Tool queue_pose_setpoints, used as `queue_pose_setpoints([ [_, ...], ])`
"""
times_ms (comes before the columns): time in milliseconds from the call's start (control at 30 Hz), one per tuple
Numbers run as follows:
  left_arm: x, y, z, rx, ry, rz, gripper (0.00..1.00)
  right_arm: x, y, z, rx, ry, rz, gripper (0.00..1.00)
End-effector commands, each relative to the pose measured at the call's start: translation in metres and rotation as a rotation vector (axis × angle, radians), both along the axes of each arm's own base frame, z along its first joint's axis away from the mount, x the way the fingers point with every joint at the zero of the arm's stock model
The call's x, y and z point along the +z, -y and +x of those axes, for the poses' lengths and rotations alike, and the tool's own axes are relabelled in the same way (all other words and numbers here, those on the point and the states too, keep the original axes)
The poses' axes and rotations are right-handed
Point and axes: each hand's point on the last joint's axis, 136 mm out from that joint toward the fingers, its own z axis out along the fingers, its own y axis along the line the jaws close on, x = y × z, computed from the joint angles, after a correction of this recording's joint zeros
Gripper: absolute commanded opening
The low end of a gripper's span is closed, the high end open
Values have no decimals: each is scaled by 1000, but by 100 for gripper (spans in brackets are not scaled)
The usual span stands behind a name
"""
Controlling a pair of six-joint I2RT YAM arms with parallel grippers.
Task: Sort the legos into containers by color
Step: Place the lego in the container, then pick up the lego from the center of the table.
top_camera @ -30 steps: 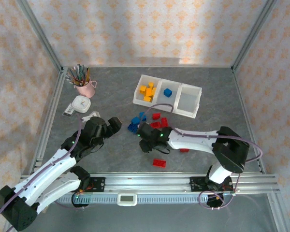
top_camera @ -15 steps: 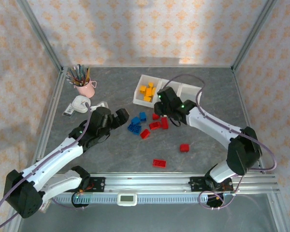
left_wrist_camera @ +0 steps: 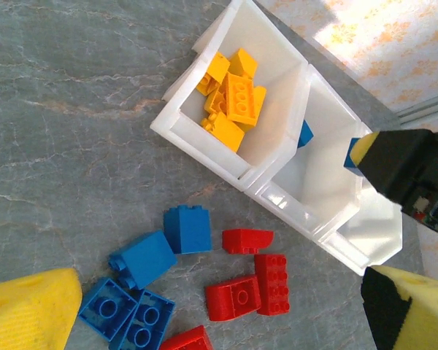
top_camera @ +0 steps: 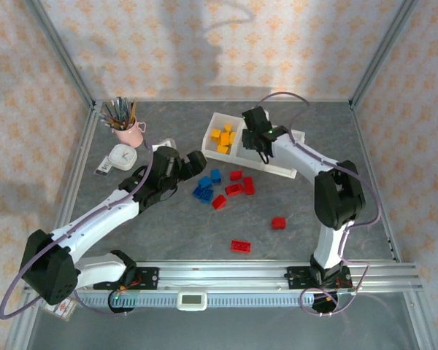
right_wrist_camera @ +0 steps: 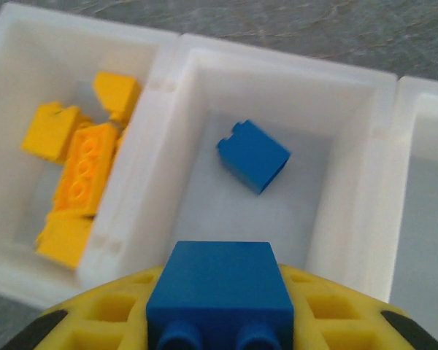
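Note:
The white three-compartment tray (top_camera: 210, 151) stands at the back centre. Several yellow legos (top_camera: 223, 138) lie in its left compartment, and one blue lego (right_wrist_camera: 253, 155) lies in the middle one. My right gripper (top_camera: 260, 143) hovers over that middle compartment, shut on a blue lego (right_wrist_camera: 219, 292) held between its yellow pads. Loose blue legos (top_camera: 204, 187) and red legos (top_camera: 238, 185) lie on the table in front of the tray. My left gripper (top_camera: 195, 162) hangs open just left of this pile, its fingers (left_wrist_camera: 29, 313) wide apart above the blue legos (left_wrist_camera: 142, 259) and red legos (left_wrist_camera: 272, 283).
A pink cup (top_camera: 128, 132) of pens and a white clock (top_camera: 122, 156) stand at the back left. Two more red legos (top_camera: 278, 222) (top_camera: 240, 246) lie nearer the front rail. The tray's right compartment (top_camera: 285, 154) holds nothing. Metal frame posts border the table.
My right arm has swung from the lego pile up to the tray, carrying the blue lego. My left arm has reached forward to the pile's left side.

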Motion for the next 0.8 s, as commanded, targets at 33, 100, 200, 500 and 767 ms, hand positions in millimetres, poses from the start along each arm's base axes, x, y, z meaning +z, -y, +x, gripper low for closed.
queue_pose_setpoints([
  [33, 20, 3, 12, -5, 59, -23, 99, 10, -2, 26, -1, 53, -17, 34],
  [100, 23, 4, 12, -6, 63, -26, 100, 10, -2, 31, -3, 59, -18, 42],
  [200, 27, 3, 12, -1, 73, -28, 99, 17, -3, 35, -1, 71, -20, 52],
  [500, 34, -6, 4, 19, 87, -24, 100, 43, -17, -2, 76, 71, 74, 60],
  [767, 30, -26, -16, 66, 82, -20, 99, 33, -45, -63, 200, 21, 96, 65],
])
